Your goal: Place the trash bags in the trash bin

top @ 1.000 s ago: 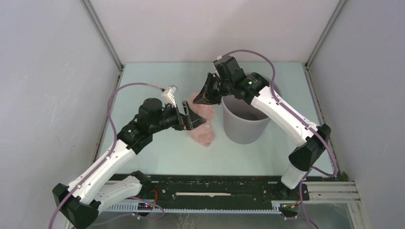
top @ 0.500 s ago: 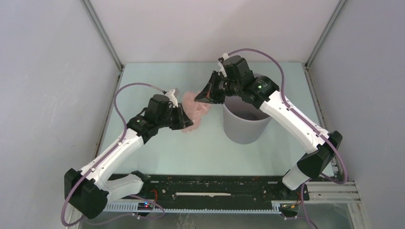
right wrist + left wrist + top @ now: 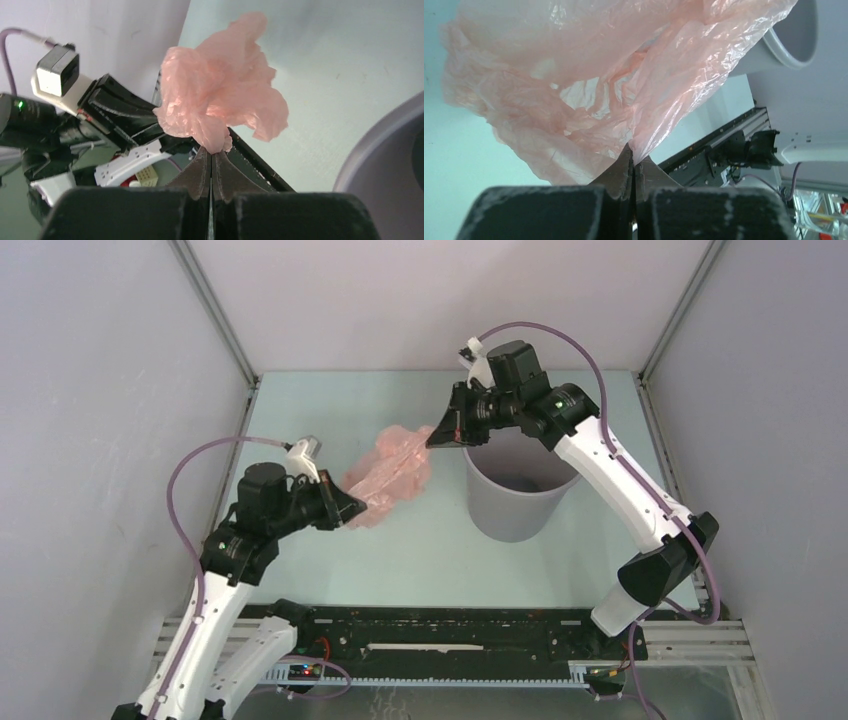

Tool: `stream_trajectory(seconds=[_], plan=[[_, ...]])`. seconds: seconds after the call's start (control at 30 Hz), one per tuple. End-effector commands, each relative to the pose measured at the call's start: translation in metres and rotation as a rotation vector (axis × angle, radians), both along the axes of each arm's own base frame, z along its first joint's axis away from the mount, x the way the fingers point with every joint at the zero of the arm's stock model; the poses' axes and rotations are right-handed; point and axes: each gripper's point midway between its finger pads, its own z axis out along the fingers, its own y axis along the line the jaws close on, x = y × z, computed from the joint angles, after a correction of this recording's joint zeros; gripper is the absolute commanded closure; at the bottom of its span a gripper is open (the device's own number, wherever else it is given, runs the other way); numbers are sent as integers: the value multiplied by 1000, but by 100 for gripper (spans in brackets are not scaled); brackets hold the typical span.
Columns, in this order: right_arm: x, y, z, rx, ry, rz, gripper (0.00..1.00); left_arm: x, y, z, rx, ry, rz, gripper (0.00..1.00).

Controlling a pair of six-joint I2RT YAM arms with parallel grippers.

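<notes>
**Both grippers clamped on the pink bag, stretched beside the bin**

Top external view: the left gripper [image 3: 345,510] sat left of centre with its jaws closed on the lower left end of the trash bag [image 3: 390,472]. The right gripper [image 3: 437,437] sat just above and right of centre, jaws pressed together on the bag's upper right end. The pale-pink film was strung between the two in a crumpled band running from lower left to upper right, lifted off the pale green table [image 3: 400,560]. The grey trash bin [image 3: 515,505] stood upright just right of centre, right beside the right gripper. The bag was left of the bin's rim and not inside it.

Left wrist view: the two dark fingertips met at the bottom centre of the frame with no gap showing, pinching a fold of the film. From that pinch the trash bag [image 3: 589,85] fanned upward and filled most of the upper frame, wrinkled and translucent. Part of the trash bin [image 3: 791,40] showed in the upper right corner, its rim just past the edge of the film.

Right wrist view: the fingertips were closed tight at the bottom centre, holding a narrow neck of the trash bag [image 3: 220,105], which bunched into a loose clump above them. The left arm [image 3: 55,70] showed at the left edge behind the bag. The curved rim of the trash bin [image 3: 380,165] filled the lower right corner, apart from the bag.
</notes>
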Motion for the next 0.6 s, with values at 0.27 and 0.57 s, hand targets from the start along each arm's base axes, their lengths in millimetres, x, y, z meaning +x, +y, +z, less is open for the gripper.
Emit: stream_trajectory(seconds=[0.27,0.57], plan=[[-59,1,39,117,-204,355,36,-39,-23,20,-80,9,-242,100],[-75,7,13,111,-155,337,25,-45,-38,30,-186,-14,-326,100]])
